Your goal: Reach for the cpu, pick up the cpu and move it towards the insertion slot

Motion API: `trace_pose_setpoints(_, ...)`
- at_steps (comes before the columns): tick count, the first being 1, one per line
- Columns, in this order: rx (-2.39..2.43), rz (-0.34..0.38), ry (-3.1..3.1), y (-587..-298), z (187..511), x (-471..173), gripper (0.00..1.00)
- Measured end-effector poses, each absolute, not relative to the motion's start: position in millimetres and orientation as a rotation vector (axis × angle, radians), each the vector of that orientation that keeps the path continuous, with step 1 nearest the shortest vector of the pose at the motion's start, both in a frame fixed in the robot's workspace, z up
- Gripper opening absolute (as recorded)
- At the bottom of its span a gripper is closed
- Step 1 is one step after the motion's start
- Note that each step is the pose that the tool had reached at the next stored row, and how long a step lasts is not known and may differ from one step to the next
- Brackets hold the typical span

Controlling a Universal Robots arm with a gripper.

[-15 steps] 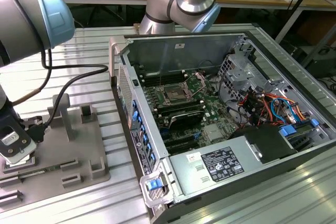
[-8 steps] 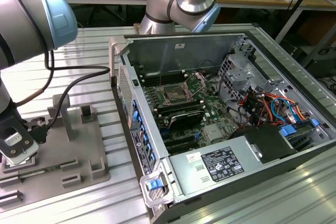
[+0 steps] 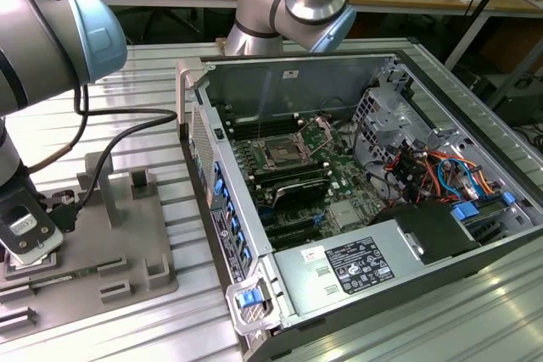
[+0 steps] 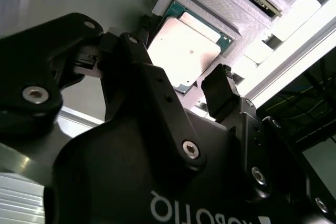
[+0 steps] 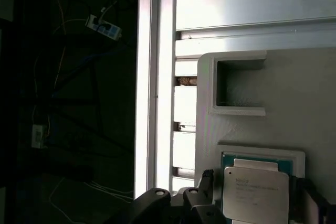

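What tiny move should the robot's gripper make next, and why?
Probably squeeze shut gently: the gripper hangs open right over the cpu lying in its grey holder, with fingers on either side, not yet gripping it.

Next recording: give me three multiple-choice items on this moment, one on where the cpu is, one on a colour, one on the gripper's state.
1. Where is the cpu? A in a grey recess; B held in the air; C standing on edge.
2. The cpu's edge is: A red; B green; C yellow.
3. The gripper is: A shut on the cpu; B open astride the cpu; C open, far from the cpu.

Key: A, the recess walls frame it on the flat. B, a green rim shows in both wrist views. B, the fingers stand apart with the cpu between them.
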State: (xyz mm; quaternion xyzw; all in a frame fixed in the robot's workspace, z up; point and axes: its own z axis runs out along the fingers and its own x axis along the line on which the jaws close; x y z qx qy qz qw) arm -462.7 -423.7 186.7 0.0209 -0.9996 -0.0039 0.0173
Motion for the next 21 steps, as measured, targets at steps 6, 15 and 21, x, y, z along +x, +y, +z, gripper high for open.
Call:
trace_pose_setpoints(6, 0.065, -0.012, -3.106, -424, 186, -463, 0.58)
trace_pose_setpoints(15, 0.064, -0.012, -3.106, -424, 195, -462, 0.55)
trace_pose_setpoints(21, 0.063, -0.012, -3.106, -424, 203, -461, 0.55)
